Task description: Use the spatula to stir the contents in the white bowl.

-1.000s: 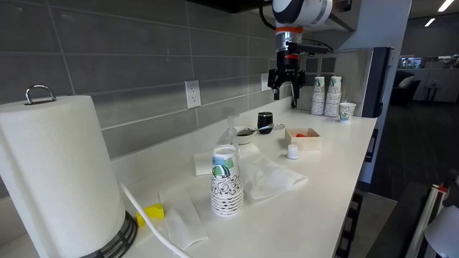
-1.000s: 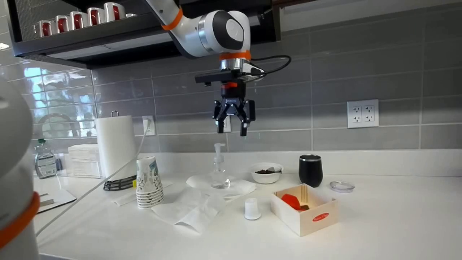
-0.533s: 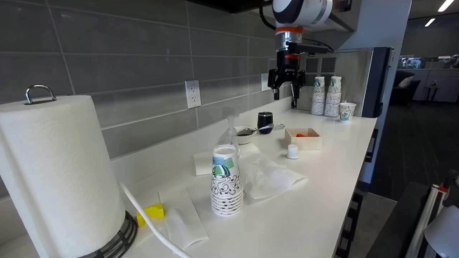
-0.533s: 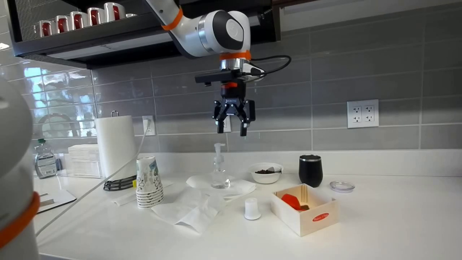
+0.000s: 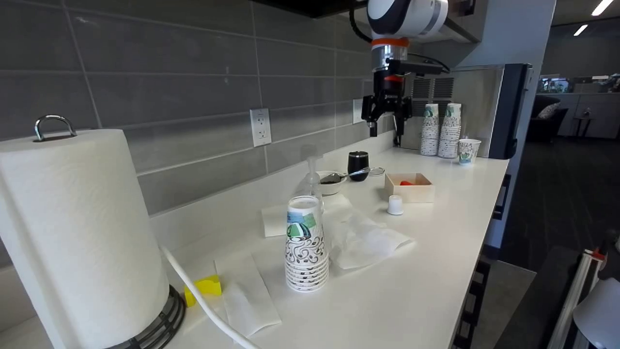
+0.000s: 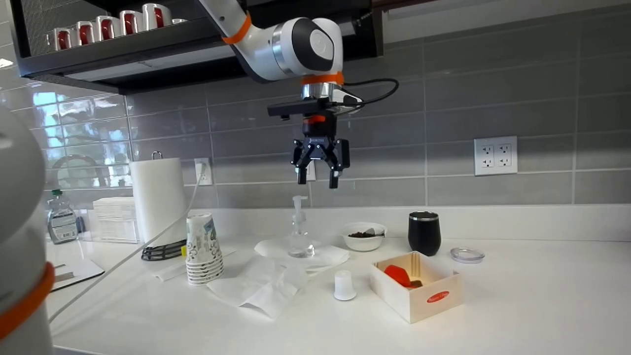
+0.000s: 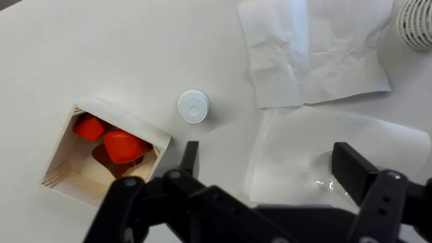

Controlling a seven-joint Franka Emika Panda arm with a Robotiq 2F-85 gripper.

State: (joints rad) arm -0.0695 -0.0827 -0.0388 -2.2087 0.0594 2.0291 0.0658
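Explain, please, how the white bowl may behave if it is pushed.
The white bowl would probably slide rather than tip, being low and wide. Being open, it may spill its dark contents if tilted. The long-handled utensil in it reaches past the rim, so it might swing or catch.

White bowl (image 6: 362, 244) looks smooth, material undetermined. Open box (image 6: 394, 297) shows bare matt wood. Tumbler (image 6: 424, 234) is smooth with a shiny metallic rim. Pump bottle (image 6: 299, 240) appears clear plastic. Napkin (image 7: 317, 60) is creased paper. Wall tiles (image 6: 463, 74) look glossy.
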